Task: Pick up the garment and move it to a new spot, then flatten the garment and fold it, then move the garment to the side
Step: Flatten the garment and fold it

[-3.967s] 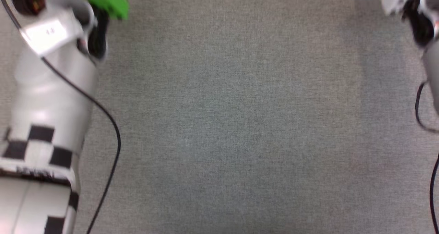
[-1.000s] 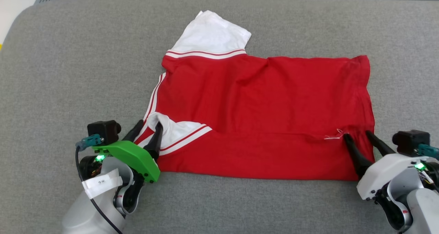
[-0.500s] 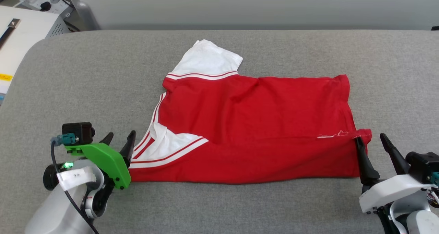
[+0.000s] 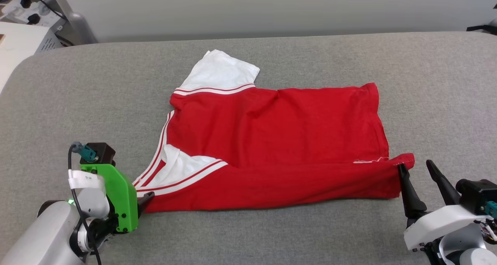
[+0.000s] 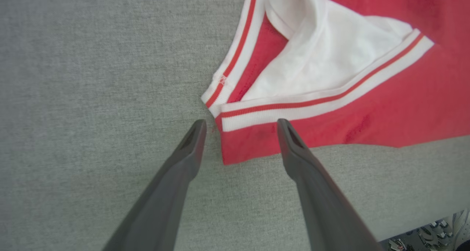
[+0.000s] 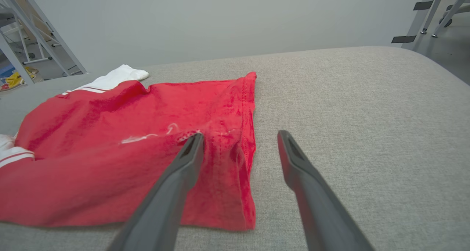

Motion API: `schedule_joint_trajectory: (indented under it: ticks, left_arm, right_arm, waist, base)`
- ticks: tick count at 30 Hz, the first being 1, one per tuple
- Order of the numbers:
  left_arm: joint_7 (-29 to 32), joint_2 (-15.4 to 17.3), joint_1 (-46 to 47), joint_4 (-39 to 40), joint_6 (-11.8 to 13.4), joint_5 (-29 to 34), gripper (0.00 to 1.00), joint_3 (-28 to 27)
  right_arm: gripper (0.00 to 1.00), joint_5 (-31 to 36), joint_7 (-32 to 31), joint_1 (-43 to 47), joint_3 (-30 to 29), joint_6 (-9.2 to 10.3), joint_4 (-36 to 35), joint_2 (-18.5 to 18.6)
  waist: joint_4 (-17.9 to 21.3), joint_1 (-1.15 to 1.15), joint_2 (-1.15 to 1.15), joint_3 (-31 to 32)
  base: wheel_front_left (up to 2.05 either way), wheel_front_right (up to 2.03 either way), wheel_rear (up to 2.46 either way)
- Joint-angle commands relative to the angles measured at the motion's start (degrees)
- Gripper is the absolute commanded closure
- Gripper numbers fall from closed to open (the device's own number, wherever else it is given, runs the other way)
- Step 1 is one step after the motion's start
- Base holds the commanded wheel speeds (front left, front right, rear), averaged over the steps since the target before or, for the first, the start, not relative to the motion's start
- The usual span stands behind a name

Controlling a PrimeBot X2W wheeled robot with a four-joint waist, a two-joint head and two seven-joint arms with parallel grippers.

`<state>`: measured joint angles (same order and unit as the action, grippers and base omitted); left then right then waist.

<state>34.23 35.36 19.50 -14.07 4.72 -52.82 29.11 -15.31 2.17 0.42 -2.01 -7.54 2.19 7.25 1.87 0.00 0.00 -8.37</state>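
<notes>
The red jersey T-shirt [image 4: 271, 141] lies mid-way across the grey padded surface [image 4: 310, 234] in the head view, its near edge doubled over. The left gripper [image 4: 144, 200] and right gripper [image 4: 415, 166] sit at its two near corners, both spread wide and empty, which points to the folding step. The left wrist view shows the fingers straddling the corner below the striped white sleeve [image 5: 330, 67], and the right wrist view shows one finger over the hem [image 6: 245, 133], so the next fold likely needs a fresh pinch through both layers.
</notes>
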Motion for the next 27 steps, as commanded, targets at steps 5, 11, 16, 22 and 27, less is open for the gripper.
schedule_joint_trajectory:
  ticks: [5, 11, 16, 22, 27]
  left_arm:
    - [2.41, 0.27, -0.30, 1.18, 1.58, -1.05, 0.00, 0.24]
    - [4.18, -0.34, 1.34, -1.73, 2.08, -0.30, 0.00, 1.56]
    - [7.06, -2.54, 1.21, -3.97, 1.40, -1.53, 0.82, 3.51]
    - [4.35, -4.20, 0.14, -3.43, -0.12, -1.94, 1.00, 3.70]
    - [-0.37, -3.65, -0.88, -0.96, -0.24, -0.73, 1.00, 2.56]
  right_arm:
    - [0.00, 0.09, 0.00, -0.49, 0.75, 0.05, -1.27, -0.45]
    - [0.00, -0.41, 0.43, -1.99, 1.53, 0.05, -1.47, -0.42]
    - [0.00, -0.81, 0.77, -3.02, 2.01, 0.05, -0.97, -0.16]
    - [0.00, -1.34, 0.20, -2.54, 1.39, 0.05, -0.55, 0.29]
    - [0.00, -2.52, -2.50, -1.31, 0.65, 0.05, -0.04, 0.87]
  waist:
    - [1.78, 0.00, 0.00, -2.66]
    - [2.57, 0.00, 0.00, -5.39]
    - [3.11, 0.00, 0.00, -6.51]
    - [2.75, 0.00, 0.00, -5.61]
    - [1.56, 0.00, 0.00, -3.68]
  base:
    - [0.00, 0.00, 0.00]
    - [0.00, 0.00, 0.00]
    - [0.00, 0.00, 0.00]
    - [0.00, 0.00, 0.00]
    - [0.00, 0.00, 0.00]
